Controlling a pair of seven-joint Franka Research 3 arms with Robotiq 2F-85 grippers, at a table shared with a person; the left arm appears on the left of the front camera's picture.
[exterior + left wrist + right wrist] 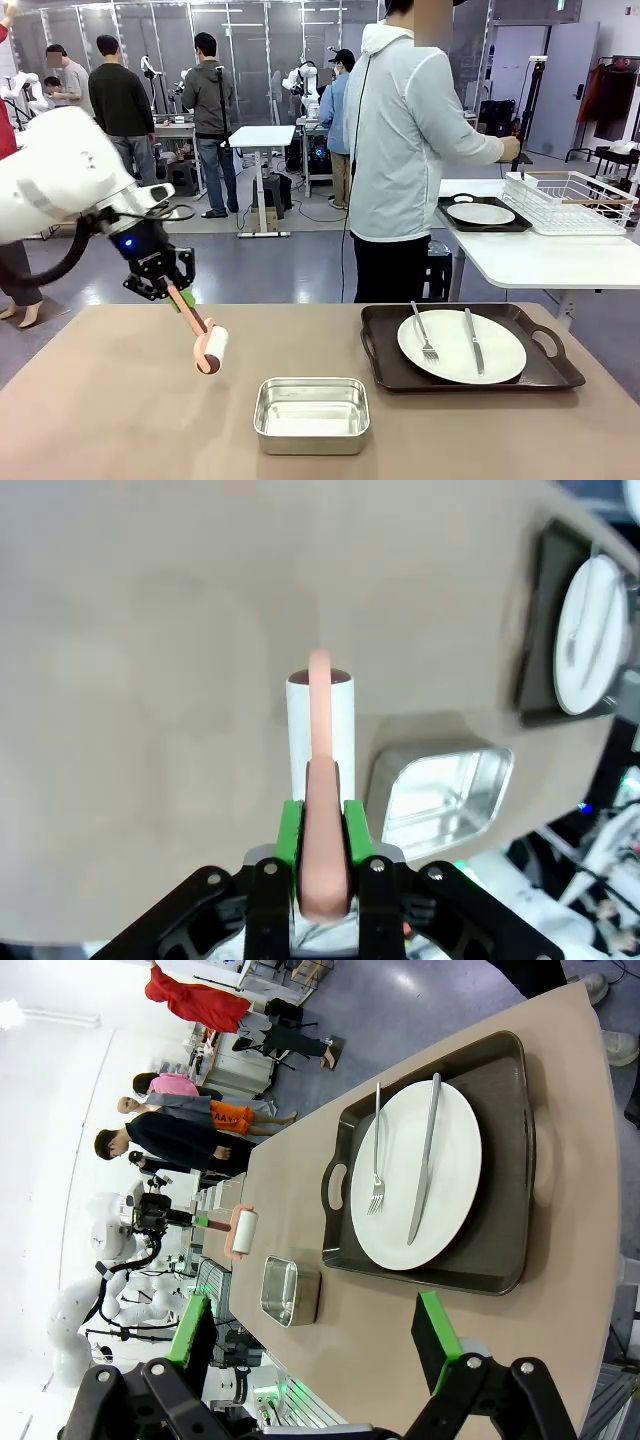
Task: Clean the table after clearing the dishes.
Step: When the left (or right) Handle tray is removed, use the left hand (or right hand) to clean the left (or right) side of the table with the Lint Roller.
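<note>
Left tool: clamped tight on the pink handle of the white cylindrical roller. Handle slants down and toward robot's right, with the roller head low over the left half of the matte brownish-taupe tabletop. Can't tell whether it's in contact.

Right tool: jaws fully apart, holding nothing.

Clearing looks unfinished. A dark brown-black rectangular handled tray sits on the tabletop's right half, carrying a round white plate. A silver fork and silver knife lie side by side on the plate.

Key relation:
- The tray lies straight ahead of the right tool, near it, and well apart from the left tool.
- Its long axis runs left-right across the tabletop, with a handle at each short end.
- The right arm is nearer and free, so that pickup looks like its job.

The small rectangular steel pan sits between roller and tray, near the robot-side edge.

A second dark tray with a plate is on the white side table beside the person.
</note>
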